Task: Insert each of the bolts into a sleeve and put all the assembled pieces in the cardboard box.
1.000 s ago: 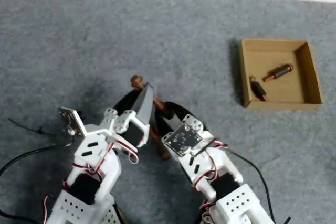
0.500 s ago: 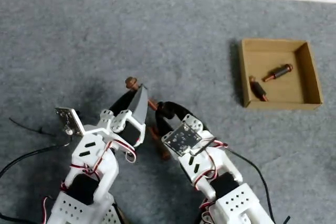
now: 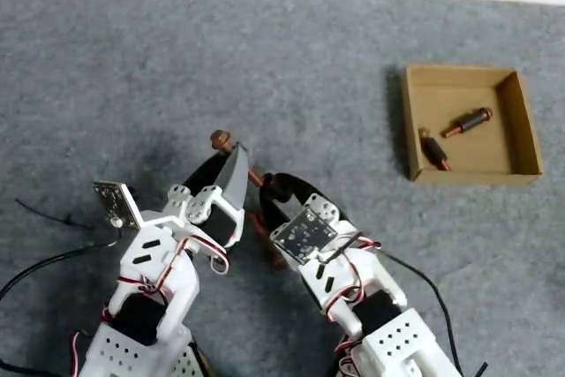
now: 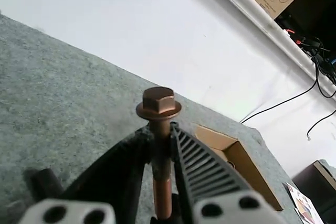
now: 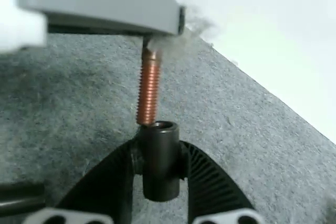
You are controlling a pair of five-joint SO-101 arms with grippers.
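A grey felt mat (image 3: pixel 265 59) covers the table, and the two arms lean in toward each other at its near side. The left arm (image 3: pixel 159 262) and the right arm (image 3: pixel 353 280) bring their grippers together just in front of their bases. The cardboard box (image 3: pixel 460 69) sits well apart, toward the right arm's side. It already holds two assembled pieces, one (image 3: pixel 468 120) near the middle and one (image 3: pixel 433 148) by a wall.

The left gripper (image 4: pixel 160 135) is clamped on the shank of a copper bolt (image 4: pixel 159 109), with the hex head standing clear above the jaws. The right gripper (image 5: pixel 157 156) is closed around a black sleeve (image 5: pixel 159 153), whose open end faces the bolt. In the right wrist view the threaded tip sits at the rim of the sleeve's mouth, a little to the left of the bore. It has not entered yet.

The step in hand looks like the insertion of this bolt. The next move calls for getting the two axes lined up and pushing the bolt straight down the bore, since a slight tilt would likely jam the threads on the rim.

What looks like another bolt (image 3: pixel 267 240) lies on the mat between the arms, so more assembly probably remains.
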